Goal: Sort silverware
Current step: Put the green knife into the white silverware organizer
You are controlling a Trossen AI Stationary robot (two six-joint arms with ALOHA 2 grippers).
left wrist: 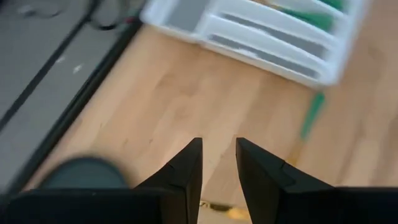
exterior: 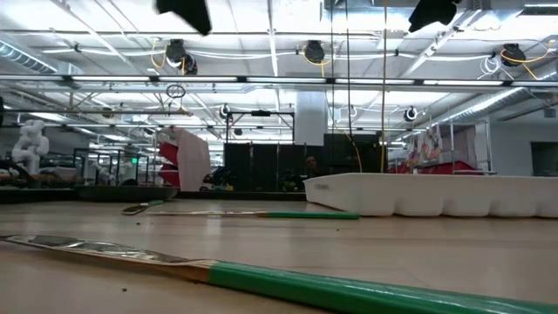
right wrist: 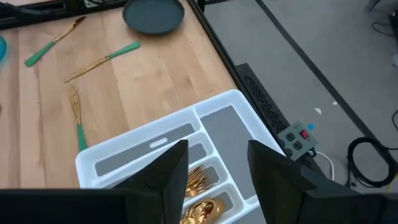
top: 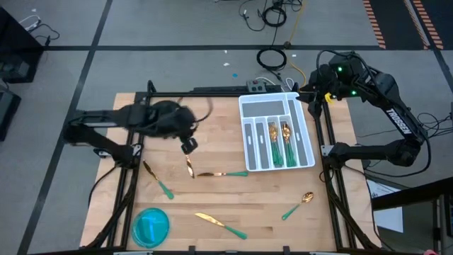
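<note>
Nearest the low camera lies a green-handled knife (exterior: 288,281) on the bench (top: 212,188). White slotted tray (top: 276,132): two middle compartments hold gold-headed, green-handled silverware (top: 280,142); the others look bare. Loose pieces lie apart from the tray: a knife (top: 158,179), two pieces just beside its near-left corner (top: 212,172), and a spoon (top: 298,205). A teal bowl (top: 151,226) sits well apart from the tray. Left gripper (top: 188,145) hovers beside the tray, released, holding nothing. Right gripper (right wrist: 214,177) hangs above the tray's far end, likewise released.
</note>
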